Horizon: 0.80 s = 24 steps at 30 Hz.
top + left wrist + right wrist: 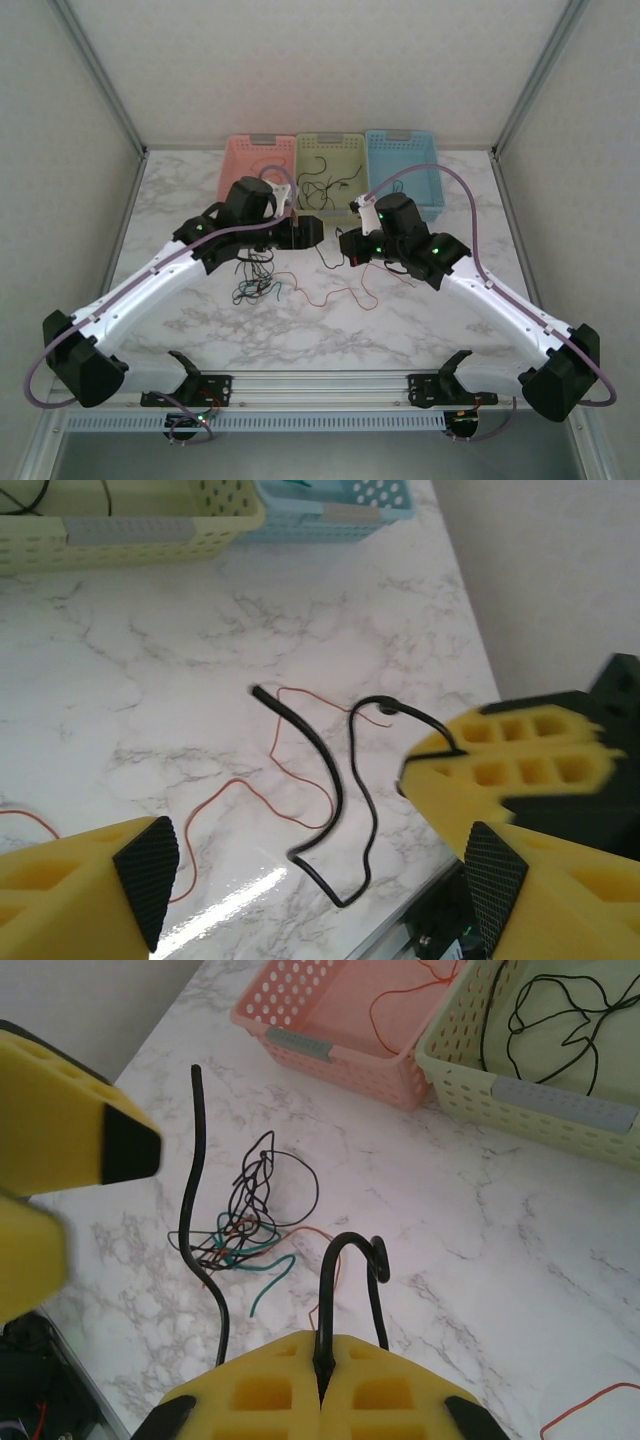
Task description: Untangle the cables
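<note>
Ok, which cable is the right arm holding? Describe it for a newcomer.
On the marble table, look in front of the yellow-green basket, the middle of three, between the two arms. There the right gripper is shut on a black cable that hooks up out of its grip. It is clearly thicker than the thin red, black and teal wires tangled beside it.

**Bright, even light; blur at close range**

The scene is lit brightly and evenly from above. A white glare streak is seen on the marble table [235, 892] in the left wrist view. No clear shadows are seen beneath the black cable [335, 770]. The nearest yellow fingers [480, 770] are rendered blurred.
</note>
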Motion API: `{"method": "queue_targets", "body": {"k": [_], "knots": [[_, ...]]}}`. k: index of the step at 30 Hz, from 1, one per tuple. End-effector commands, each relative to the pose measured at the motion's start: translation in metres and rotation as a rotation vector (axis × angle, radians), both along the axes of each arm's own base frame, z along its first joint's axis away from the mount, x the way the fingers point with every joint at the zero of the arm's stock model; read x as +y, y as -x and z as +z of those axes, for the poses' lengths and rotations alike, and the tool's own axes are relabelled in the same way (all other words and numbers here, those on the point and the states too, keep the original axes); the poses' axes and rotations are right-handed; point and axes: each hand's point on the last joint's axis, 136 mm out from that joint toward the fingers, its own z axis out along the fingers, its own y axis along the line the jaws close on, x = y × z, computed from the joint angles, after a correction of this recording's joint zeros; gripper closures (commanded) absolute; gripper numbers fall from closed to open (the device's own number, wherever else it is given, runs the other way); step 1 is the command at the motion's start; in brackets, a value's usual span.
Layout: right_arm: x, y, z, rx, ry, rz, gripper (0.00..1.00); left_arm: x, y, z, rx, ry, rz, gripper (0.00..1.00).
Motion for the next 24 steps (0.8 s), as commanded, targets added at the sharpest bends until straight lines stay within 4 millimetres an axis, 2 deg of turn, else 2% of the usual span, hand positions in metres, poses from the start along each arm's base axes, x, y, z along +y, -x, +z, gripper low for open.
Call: {"method": "queue_targets", "body": {"k": [1,3,10,12,15,16,17,24], "knots": [[0.004,0.007,0.005,-0.02,-0.023,0.038,1.0,-0.01,-0.013,0.018,-0.042,0.05,0.022,0.27],[0.004,0.007,0.005,-0.021,-0.025,0.036,1.0,-0.016,-0.015,0.015,-0.031,0.059,0.015,0.3],[0.005,0.01,0.006,-0.019,-0.034,0.048,1.0,-0.019,-0.023,0.002,-0.022,0.031,0.033,0.52],[0.005,0.011,0.007,-0.018,-0.036,0.05,1.0,-0.02,-0.026,-0.003,-0.015,0.019,0.036,0.66],[0.002,0.012,0.007,-0.023,-0.018,0.05,1.0,-0.015,-0.029,-0.006,-0.027,-0.006,0.056,0.92],[0.001,0.012,0.007,-0.025,-0.009,0.052,1.0,-0.011,-0.03,-0.005,-0.039,-0.024,0.067,0.98],[-0.001,0.013,0.007,-0.032,-0.001,0.052,1.0,-0.005,-0.031,-0.004,-0.057,-0.048,0.083,1.0],[-0.019,0.026,-0.005,-0.032,0.09,0.074,1.0,0.078,-0.041,0.015,-0.148,-0.19,0.265,1.0]]}}
